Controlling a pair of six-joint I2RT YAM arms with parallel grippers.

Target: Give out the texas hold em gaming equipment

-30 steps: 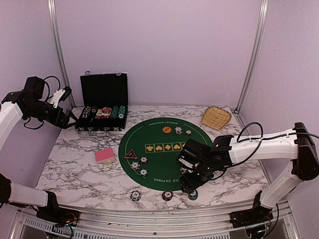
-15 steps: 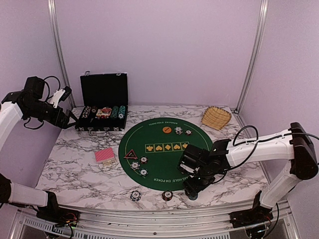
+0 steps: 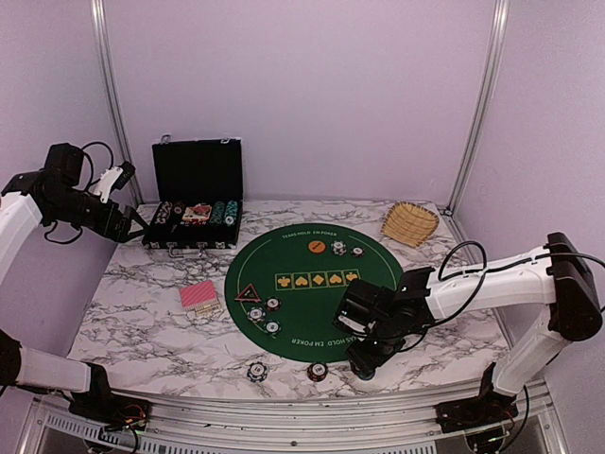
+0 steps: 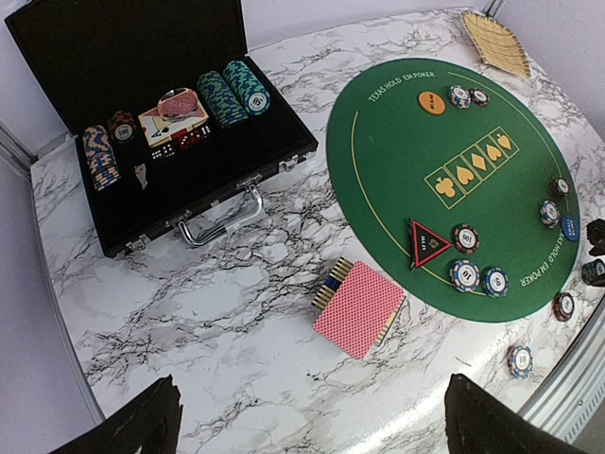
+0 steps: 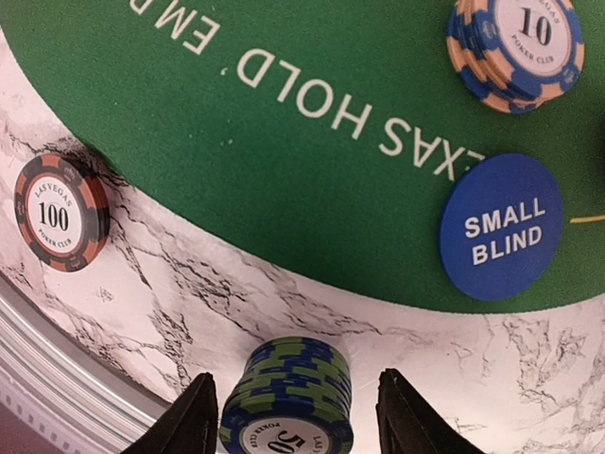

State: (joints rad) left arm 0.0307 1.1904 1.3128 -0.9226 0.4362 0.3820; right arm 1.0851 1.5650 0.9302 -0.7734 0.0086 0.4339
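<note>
A stack of blue-green poker chips marked 50 (image 5: pixel 293 388) stands on the marble just off the green mat's near edge. My right gripper (image 5: pixel 295 409) straddles it, jaws open. The left finger is close to the stack and a gap shows at the right finger. In the top view this gripper (image 3: pixel 364 364) hangs low over that stack (image 3: pixel 367 372). A blue "small blind" button (image 5: pixel 501 227) and a stack of 10 chips (image 5: pixel 515 47) lie on the mat; a red-black 100 chip (image 5: pixel 61 213) lies on the marble. My left gripper (image 4: pixel 317 430) hangs open high over the table's left, near the left end of the chip case.
The green round mat (image 3: pixel 312 284) carries a triangle marker (image 3: pixel 249 293), an orange button (image 3: pixel 316 246) and several chip stacks. The open black chip case (image 3: pixel 194 203) stands at the back left, a wicker basket (image 3: pixel 409 223) at the back right. Two chips (image 3: pixel 255 371) lie near the front rail.
My right gripper has come down and slightly toward the near edge around the blue-green stack, and its jaws have narrowed. The left arm has not moved.
</note>
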